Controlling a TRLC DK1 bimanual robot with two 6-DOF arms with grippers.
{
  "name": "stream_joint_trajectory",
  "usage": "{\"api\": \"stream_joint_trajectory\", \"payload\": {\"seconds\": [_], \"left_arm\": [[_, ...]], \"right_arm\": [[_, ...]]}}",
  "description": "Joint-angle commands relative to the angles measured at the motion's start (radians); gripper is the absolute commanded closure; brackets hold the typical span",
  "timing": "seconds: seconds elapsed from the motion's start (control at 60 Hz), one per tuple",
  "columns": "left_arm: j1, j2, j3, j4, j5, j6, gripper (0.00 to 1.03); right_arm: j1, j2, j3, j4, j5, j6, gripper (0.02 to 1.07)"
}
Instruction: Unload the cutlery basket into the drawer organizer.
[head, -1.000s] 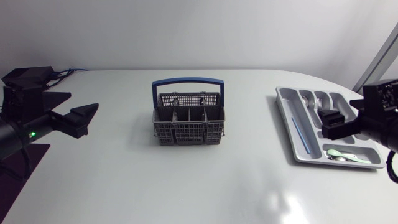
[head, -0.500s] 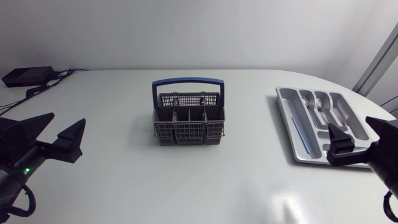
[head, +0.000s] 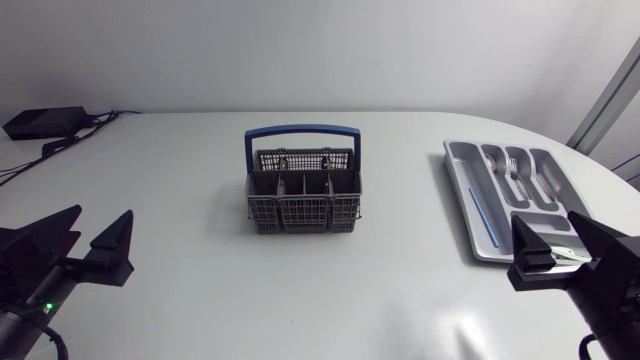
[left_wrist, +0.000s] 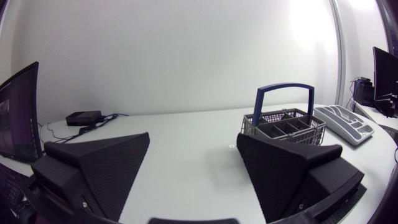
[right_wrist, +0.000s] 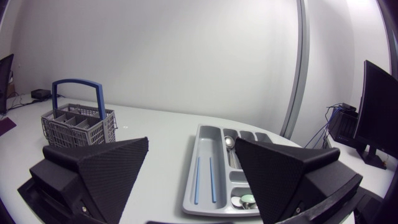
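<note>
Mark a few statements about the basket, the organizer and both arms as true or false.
1. The cutlery basket has a blue handle. True.
2. The drawer organizer lies on the left arm side of the basket. False: it lies on the right arm side.
3. The right arm's jaws grip a fork. False: they stand open and empty.
4. Forks lie in the organizer. True.
5. The left arm's jaws stand open. True.
</note>
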Motion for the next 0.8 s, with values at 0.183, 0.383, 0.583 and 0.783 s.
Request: {"api": "stream_joint_trajectory", "payload": {"seconds": [0.183,0.383,0.583,0.783], "left_arm": [[-0.044,-0.145,-0.084,-0.058,-0.067,-0.059,0.06],[-0.065,-0.217,-0.117,-0.090,-0.102,-0.078,0.06],[-0.065,-0.217,-0.117,-0.090,-0.102,-0.078,0.05],[-0.065,-0.217,-0.117,-0.090,-0.102,-0.078,0.04]], "right_arm": [[0.030,-0.091,-0.083,0.026,0.014,0.094,0.07],[0.030,-0.091,-0.083,0.026,0.014,0.094,0.07],[0.030,-0.091,-0.083,0.026,0.014,0.094,0.07],[0.030,-0.091,-0.083,0.026,0.014,0.094,0.07]]}}
